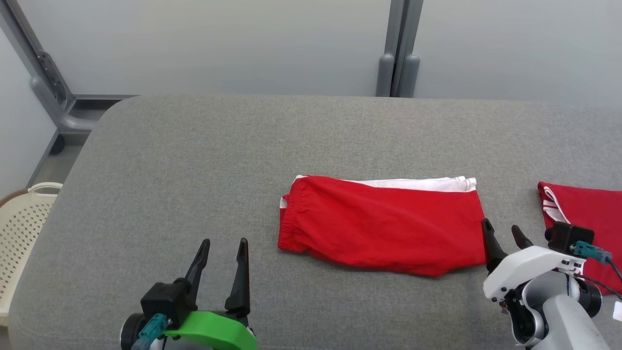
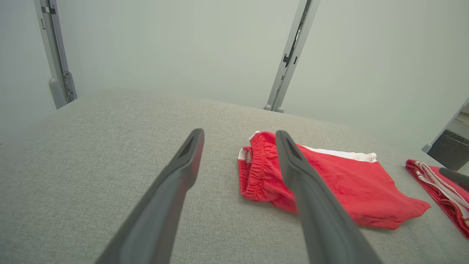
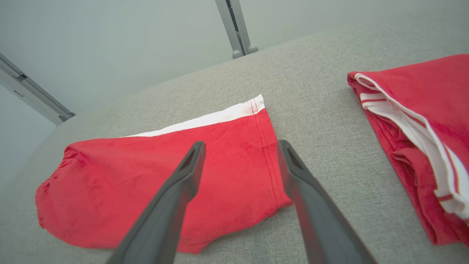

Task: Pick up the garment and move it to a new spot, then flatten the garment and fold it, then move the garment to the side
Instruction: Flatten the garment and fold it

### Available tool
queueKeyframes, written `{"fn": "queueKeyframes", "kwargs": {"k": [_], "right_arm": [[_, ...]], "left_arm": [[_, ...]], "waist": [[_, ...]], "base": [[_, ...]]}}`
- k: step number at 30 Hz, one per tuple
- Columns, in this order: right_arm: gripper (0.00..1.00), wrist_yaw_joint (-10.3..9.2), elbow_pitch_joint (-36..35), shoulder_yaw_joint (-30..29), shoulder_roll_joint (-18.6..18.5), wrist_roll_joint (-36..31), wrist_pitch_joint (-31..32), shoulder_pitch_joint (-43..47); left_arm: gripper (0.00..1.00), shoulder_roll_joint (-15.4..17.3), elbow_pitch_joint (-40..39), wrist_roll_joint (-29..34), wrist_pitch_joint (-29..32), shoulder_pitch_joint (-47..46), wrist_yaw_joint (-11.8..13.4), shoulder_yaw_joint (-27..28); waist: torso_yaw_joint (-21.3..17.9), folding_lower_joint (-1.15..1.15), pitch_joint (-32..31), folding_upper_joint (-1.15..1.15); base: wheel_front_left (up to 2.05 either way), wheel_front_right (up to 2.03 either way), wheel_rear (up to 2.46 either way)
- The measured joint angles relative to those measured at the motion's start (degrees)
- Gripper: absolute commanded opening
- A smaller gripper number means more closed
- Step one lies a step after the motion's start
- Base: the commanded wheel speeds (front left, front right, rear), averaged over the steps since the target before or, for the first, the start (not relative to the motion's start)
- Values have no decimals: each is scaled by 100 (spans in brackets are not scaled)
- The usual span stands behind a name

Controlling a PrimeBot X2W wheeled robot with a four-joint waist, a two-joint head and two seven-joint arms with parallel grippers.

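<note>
- Garment [image 1: 384,223]: red shorts with a white layer showing along the far edge. They lie folded and flat on the grey table [image 1: 194,160], a little right of its middle, with the waistband toward the left.
- Right claw [image 1: 502,237]: it stands wide open just beside the right hem of the shorts and holds nothing. In its wrist view the cloth lies flat below the two fingers.
- Left claw [image 1: 222,249]: it is also wide open and empty, near the front edge of the table and well apart from the waistband.
- Risk, in my judgement: if you take only the top layer, the fold can open when you lift or slide the shorts. Pinch all the layers together at the hem.
- Risk: the near right corner bulges toward the front edge and the white layer is not covered, so the fold is uneven. A quick pull may make this worse.
- Risk: the second red garment [image 1: 583,204] lies near, on the right. If you move the shorts to that side, you may push the two together, or the right arm may brush it.
- Hard to tell: whether one finger of the right claw touches the hem or is only beside it.
- Hidden: the layers under the fold. The second red garment is cut off by the picture edge and partly behind the right arm. The cream basket [image 1: 24,218] at the left is cut off too.
</note>
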Motion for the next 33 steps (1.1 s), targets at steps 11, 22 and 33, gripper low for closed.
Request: {"fn": "queueKeyframes", "kwargs": {"k": [11,22,33], "right_arm": [[100,0,-1059,132,226,-649,-749,568],[100,0,-1545,492,255,-695,-1046,1235],[100,0,-1410,704,257,-850,-1132,1461]], "left_arm": [[100,252,188,-107,-56,494,118,495],[100,454,121,-330,-76,1054,82,1012],[100,543,156,-185,111,1149,-142,787]], "waist": [[-228,0,-273,0],[-460,0,-540,0],[-647,0,-571,0]], "base": [[0,0,0],[0,0,0],[0,0,0]]}}
